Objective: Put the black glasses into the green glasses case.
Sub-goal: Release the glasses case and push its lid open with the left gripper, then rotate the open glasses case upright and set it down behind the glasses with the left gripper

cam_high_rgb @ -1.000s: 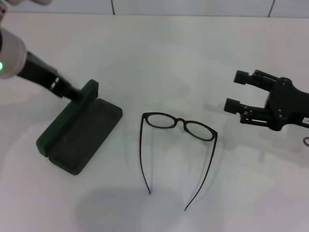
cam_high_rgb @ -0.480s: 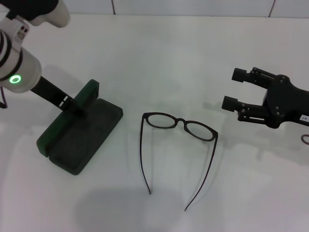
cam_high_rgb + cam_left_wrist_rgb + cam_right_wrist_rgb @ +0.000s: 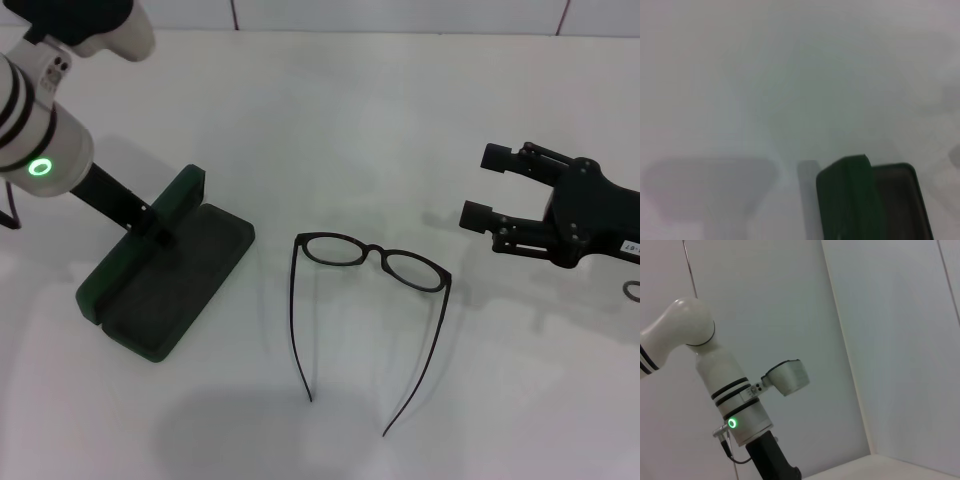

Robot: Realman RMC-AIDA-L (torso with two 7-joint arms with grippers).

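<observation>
The black glasses (image 3: 372, 258) lie on the white table with lenses facing away and both temple arms unfolded toward me. The green glasses case (image 3: 170, 285) lies open to their left, its lid (image 3: 185, 190) standing up along the far left side. It also shows in the left wrist view (image 3: 855, 200). My left gripper (image 3: 155, 232) is at the lid's inner face, above the case's dark lining. My right gripper (image 3: 487, 186) is open and empty, hovering to the right of the glasses and pointing left.
The table is a plain white surface (image 3: 350, 110) with a tiled wall edge at the back. A small dark loop (image 3: 632, 291) lies at the right edge. My left arm (image 3: 735, 405) shows in the right wrist view.
My left arm has swung in, and its gripper has slid from the lid's top edge down toward the lining. The right gripper has stayed still. Glasses and case have not moved.
</observation>
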